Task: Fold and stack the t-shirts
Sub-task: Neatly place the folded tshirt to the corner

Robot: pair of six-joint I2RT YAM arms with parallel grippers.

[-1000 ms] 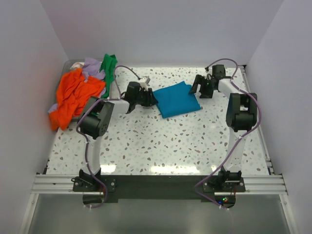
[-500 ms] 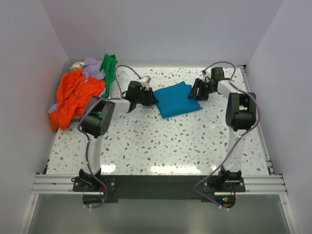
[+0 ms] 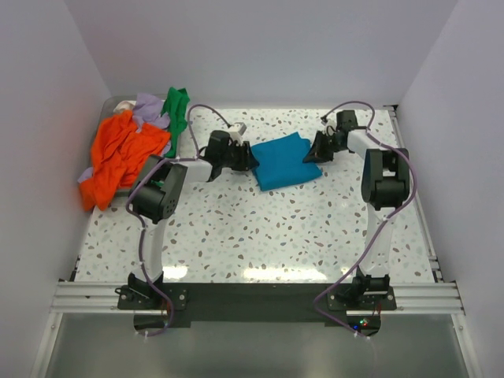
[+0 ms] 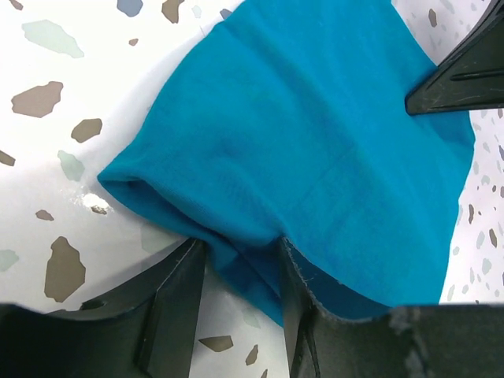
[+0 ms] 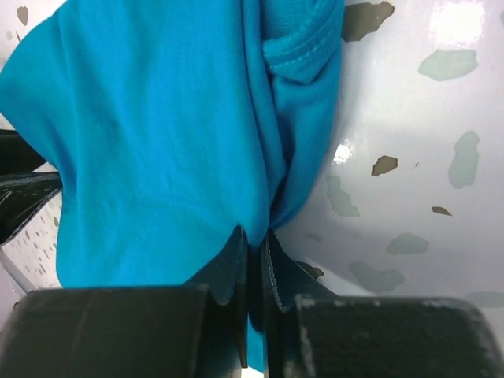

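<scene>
Folded teal t-shirt (image 3: 285,160) lies at far-centre of the table (image 3: 260,236), well apart from the orange shirt (image 3: 118,153), green shirt (image 3: 176,110) and lavender shirt (image 3: 148,105) heaped at far left. R gripper (image 5: 250,236) is pinched tight on the teal one's right edge, just below a hemmed roll. L gripper (image 4: 240,264) sits astride a thick fold at the left edge w/ jaws partway apart; can't tell if it actually bites. Step in hand looks like R tugging the folded shirt straight on the table while L opens and lets go. To do it well: get L clear of all layers, not just the top one, then pull R's end out, low and level, cloth lightly taut so the fold doesn't slump. Lower layer near L prob slips out if the lift goes early.
</scene>
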